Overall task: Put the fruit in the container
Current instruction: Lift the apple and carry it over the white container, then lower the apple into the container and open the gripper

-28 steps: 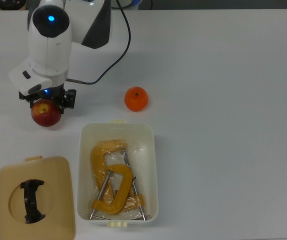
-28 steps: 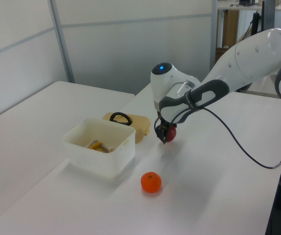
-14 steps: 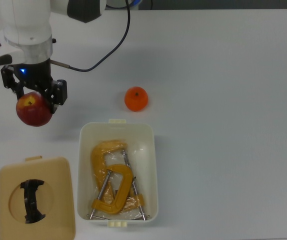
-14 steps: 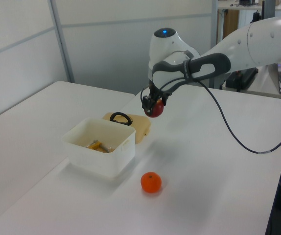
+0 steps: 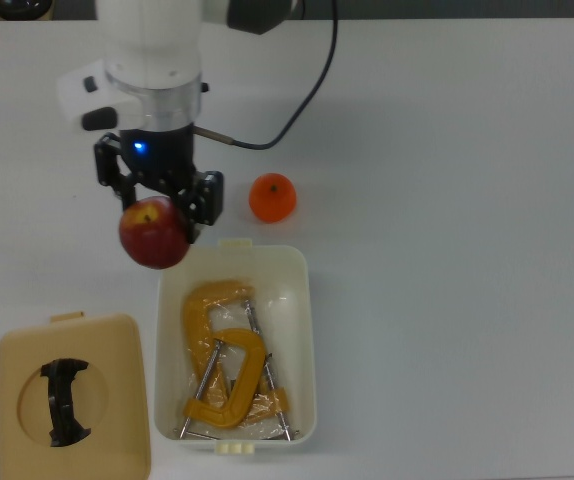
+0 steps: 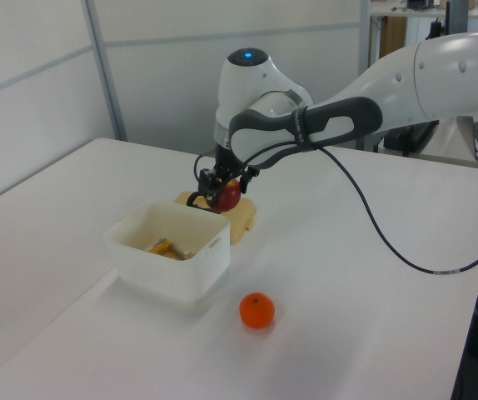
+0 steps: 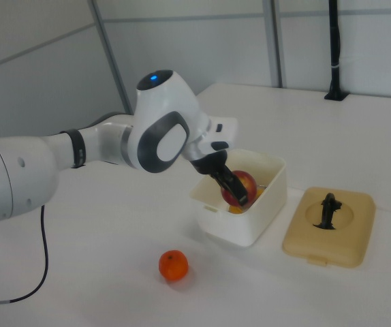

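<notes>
The black two-finger pincer (image 5: pixel 157 205) of the white robot arm (image 6: pixel 364 92) is clamped on the round red apple with a yellow patch (image 5: pixel 154 233), its fingers pressed against the apple's sides, and holds it in the air above the white table (image 5: pixel 447 250). In the top view the apple hangs just below the pincer, at the upper left corner of the cream-white rectangular plastic tub with rounded corners (image 5: pixel 303 330), overlapping the rim there rather than sitting over the middle. In the left view the apple (image 6: pixel 226 195) and the pincer (image 6: pixel 215 184) are above the tub's (image 6: pixel 172 267) far edge; in the right view the apple (image 7: pixel 239 188) is seen against the tub's (image 7: pixel 250 218) open top, with the pincer (image 7: pixel 228 185) gripping it from above.

Inside the tub, below the pincer in the top view, lie two yellow clamps with metal screws (image 5: pixel 229 365). The smooth bright orange round fruit (image 5: pixel 272 197) rests on the table just to the top view's right of the pincer, apart from it and near the tub's upper short edge. The flat tan lid with a black handle (image 5: pixel 72 395) lies on the table well below the pincer toward the top view's lower left, beside the tub
</notes>
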Controlling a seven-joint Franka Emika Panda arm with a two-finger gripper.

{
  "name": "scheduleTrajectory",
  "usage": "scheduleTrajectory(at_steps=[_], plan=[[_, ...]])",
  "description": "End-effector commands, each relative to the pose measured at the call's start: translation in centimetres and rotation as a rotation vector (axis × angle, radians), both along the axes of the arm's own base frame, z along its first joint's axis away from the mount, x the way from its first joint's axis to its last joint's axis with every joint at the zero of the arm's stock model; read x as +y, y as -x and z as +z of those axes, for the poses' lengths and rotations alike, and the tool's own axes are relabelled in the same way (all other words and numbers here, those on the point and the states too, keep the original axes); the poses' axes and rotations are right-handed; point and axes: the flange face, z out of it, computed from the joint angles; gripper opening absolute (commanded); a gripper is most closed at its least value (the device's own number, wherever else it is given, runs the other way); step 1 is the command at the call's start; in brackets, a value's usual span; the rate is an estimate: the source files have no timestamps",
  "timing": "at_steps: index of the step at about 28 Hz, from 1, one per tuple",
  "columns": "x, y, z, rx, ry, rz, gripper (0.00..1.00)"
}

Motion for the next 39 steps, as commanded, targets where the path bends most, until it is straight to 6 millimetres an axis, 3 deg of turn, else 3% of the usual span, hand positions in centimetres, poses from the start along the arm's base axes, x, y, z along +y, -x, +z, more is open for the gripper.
scheduleTrajectory(at_steps=[1,7,9,12,25,34,39], plan=[[2.7,-1.3,-0.2,-0.018,-0.012,-0.037,0.0],[4.3,-1.9,-1.2,-0.042,0.005,-0.046,0.0],[4.4,-1.9,-1.4,-0.047,0.01,-0.049,0.05],[4.3,-2.1,-2.2,-0.038,0.009,-0.062,1.0],[5.2,-1.5,-1.4,-0.02,0.045,0.008,1.0],[7.6,2.5,-1.0,0.199,0.068,0.23,1.0],[9.2,5.1,-1.9,0.271,0.061,0.288,1.0]])
